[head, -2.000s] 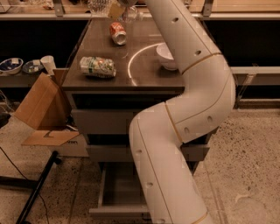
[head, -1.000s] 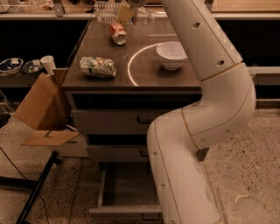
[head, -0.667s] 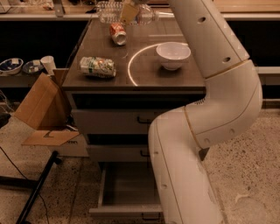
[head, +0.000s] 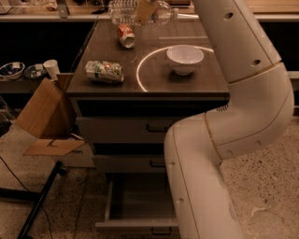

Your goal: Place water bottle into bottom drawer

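Observation:
The water bottle is clear and ribbed and lies sideways in the air above the far edge of the cabinet top. My gripper is at the top of the view, its tan fingers shut across the bottle's middle. My white arm comes down the right side of the view. The bottom drawer is pulled open below; what shows of its grey tray is empty, and my arm hides its right part.
On the dark cabinet top are a red-orange can, a crushed green-and-white can and a white bowl. The two upper drawers are closed. An open cardboard box and a black stand leg are at the left.
My arm has swung to the right and uncovered the bowl. The gripper has moved a little right with the bottle, which now shows lying sideways in it.

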Motion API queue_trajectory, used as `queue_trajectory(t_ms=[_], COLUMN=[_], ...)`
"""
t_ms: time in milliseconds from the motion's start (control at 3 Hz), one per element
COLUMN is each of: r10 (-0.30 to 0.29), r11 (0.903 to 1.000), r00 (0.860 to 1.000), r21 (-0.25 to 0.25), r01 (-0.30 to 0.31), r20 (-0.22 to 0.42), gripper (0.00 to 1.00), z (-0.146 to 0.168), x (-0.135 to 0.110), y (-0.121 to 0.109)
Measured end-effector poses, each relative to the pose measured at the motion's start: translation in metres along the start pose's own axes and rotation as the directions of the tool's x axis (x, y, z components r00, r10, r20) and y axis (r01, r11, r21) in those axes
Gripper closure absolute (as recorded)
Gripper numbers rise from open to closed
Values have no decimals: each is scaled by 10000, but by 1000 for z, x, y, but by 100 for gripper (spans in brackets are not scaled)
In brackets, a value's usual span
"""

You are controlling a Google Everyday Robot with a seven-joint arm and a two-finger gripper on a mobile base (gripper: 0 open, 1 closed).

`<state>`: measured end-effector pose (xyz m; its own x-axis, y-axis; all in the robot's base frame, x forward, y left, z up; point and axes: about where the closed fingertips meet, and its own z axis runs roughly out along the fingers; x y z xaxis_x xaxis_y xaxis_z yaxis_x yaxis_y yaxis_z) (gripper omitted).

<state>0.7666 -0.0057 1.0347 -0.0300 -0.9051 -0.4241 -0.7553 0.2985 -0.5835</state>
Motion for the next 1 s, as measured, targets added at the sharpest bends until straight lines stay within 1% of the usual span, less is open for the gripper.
queue_trajectory(t_ms=[333,667,1000], r10=[4,77,448], r11=[9999,9995,9941], r00=[9996,9976,9945], r21=[112,298,1026], r01=[-1,-57,-351], r20=[-283,-686,-944], gripper=[100,100,100], z=[-28,-58,-85], x=[13,27,42], y=[1,-5,-17])
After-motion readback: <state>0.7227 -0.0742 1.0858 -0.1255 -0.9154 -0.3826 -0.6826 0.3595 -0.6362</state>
